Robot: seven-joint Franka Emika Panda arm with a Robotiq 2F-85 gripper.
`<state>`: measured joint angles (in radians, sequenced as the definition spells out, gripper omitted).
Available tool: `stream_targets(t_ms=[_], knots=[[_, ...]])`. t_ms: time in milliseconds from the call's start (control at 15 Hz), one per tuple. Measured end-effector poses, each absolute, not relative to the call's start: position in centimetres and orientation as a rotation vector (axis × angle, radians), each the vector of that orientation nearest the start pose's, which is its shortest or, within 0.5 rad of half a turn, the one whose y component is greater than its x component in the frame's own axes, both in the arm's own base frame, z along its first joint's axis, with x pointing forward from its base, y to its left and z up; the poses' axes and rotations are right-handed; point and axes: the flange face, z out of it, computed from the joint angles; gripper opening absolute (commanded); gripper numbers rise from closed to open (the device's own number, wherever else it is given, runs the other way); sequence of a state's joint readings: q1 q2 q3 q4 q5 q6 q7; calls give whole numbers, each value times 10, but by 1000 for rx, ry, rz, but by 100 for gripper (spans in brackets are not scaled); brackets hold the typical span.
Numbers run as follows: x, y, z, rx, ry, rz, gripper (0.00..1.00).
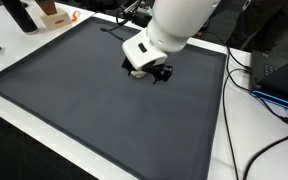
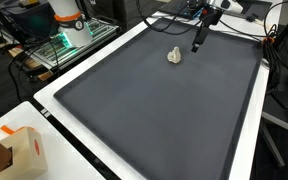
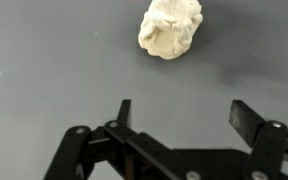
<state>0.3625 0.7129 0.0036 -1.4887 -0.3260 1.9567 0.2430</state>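
Observation:
A small cream-white crumpled lump, like a wad of cloth or paper [image 3: 170, 28], lies on the dark grey mat [image 3: 44, 70]. It also shows in both exterior views [image 1: 135, 72] [image 2: 175, 55]. My gripper [image 3: 184, 112] is open and empty, its two black fingers spread wide, hovering over the mat just short of the lump. In an exterior view the gripper [image 1: 154, 70] sits right beside the lump. In an exterior view it [image 2: 197, 42] hangs a little to the lump's side.
The mat [image 1: 104, 110] covers most of a white table. Black cables [image 1: 254, 120] run along one table edge. A cardboard box [image 2: 19, 150] stands at a table corner. A dark bottle [image 1: 21, 15] and an orange item [image 1: 56, 17] stand beyond the mat's far edge.

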Motion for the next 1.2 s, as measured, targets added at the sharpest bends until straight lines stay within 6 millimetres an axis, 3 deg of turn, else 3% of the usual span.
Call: stream_targets(t_ms=[400,800,1200], knots=[[635,257,241,-3445,-751,38,100],[605,254,240,-3432,-971,-97,100],[576,251,240,-3453,-1089,-102,100]])
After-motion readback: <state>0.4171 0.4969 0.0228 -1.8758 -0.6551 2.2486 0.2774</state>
